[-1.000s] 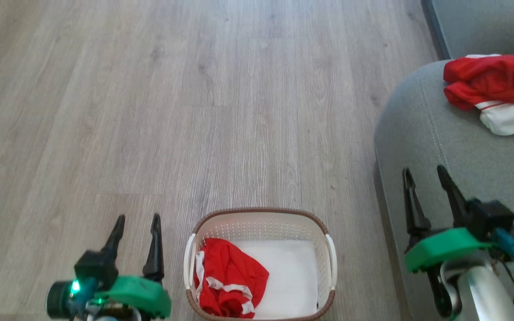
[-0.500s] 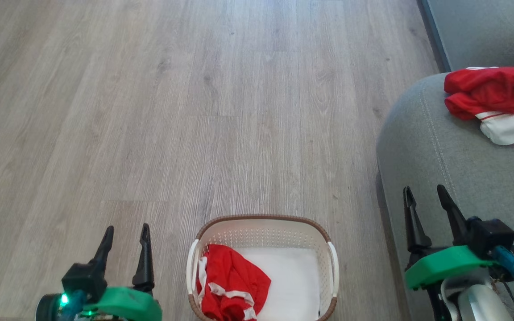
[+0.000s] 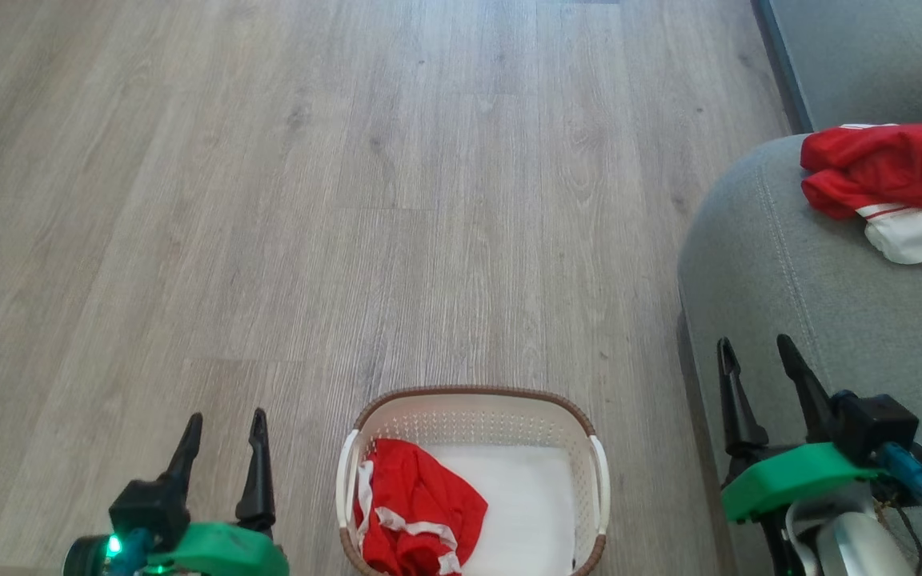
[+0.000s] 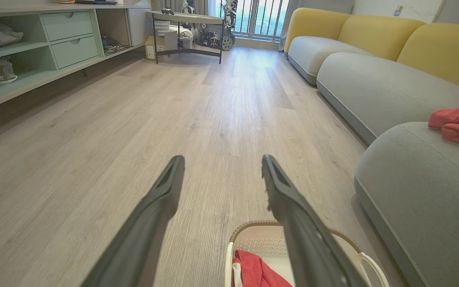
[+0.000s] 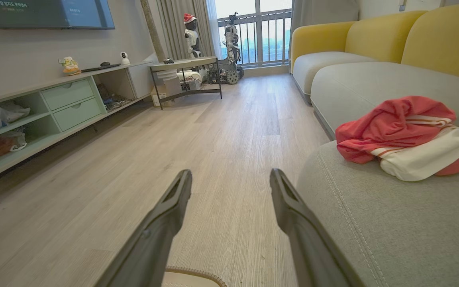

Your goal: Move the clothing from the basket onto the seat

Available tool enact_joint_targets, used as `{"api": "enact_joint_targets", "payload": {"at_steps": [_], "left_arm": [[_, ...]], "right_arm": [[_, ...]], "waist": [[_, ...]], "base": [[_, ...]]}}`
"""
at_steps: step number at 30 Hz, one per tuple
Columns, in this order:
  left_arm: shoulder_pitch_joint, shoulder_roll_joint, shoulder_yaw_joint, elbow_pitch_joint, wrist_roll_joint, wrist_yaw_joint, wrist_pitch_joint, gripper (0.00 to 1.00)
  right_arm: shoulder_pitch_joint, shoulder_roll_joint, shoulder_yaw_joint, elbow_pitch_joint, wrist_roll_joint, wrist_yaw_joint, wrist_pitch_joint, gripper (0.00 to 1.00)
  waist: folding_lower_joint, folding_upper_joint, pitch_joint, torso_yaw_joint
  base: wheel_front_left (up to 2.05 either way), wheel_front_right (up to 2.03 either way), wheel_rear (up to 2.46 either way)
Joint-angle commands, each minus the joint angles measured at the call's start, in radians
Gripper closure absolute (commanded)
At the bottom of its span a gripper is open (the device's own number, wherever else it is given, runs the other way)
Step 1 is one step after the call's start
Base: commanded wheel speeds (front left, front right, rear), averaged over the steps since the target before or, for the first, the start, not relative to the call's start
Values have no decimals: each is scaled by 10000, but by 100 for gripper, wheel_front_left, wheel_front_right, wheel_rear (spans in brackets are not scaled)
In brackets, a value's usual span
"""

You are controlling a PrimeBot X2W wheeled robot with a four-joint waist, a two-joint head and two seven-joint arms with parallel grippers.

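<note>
The cream basket with a brown rim stands on the floor at the bottom centre. One red and white piece of clothing lies crumpled in its left half on the white liner. Another red and white piece of clothing lies bunched on the grey-green seat at the right, also seen from the right wrist as clothing. My left gripper stands open left of the basket, holding nothing. My right gripper is open over the seat's near edge, empty.
Grey wood floor stretches ahead. A long sofa with yellow backs runs along the right. A pale green low cabinet lines the left wall, and a small table with robot gear stands by the far window.
The picture has shifted down a little, so the camera moved. Both grippers sit slightly lower in the view, still open. The clothing has not moved.
</note>
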Motion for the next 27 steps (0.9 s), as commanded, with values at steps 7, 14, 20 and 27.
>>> {"api": "enact_joint_targets", "payload": {"at_steps": [7, 14, 20, 27], "left_arm": [[-382, -59, 537, -266, 206, -113, -124, 0], [-387, -137, 641, -288, 312, -188, -124, 0], [-623, -76, 432, -73, 538, -402, -124, 0], [-1823, -75, -171, 899, 888, -768, -111, 0]], "right_arm": [[-187, 22, 275, -249, 108, -4, -66, 0], [-214, 22, 251, -255, 128, -4, -66, 0], [-302, 22, 191, -373, 144, -4, -66, 0], [-784, 22, -74, -678, -24, -4, -66, 0]], "waist": [[1, -1, 26, -8], [1, -1, 93, -23], [1, -1, 363, -45], [1, -1, 1324, -160]], "base": [[0, 0, 0], [0, 0, 0], [0, 0, 0], [0, 0, 0]]}}
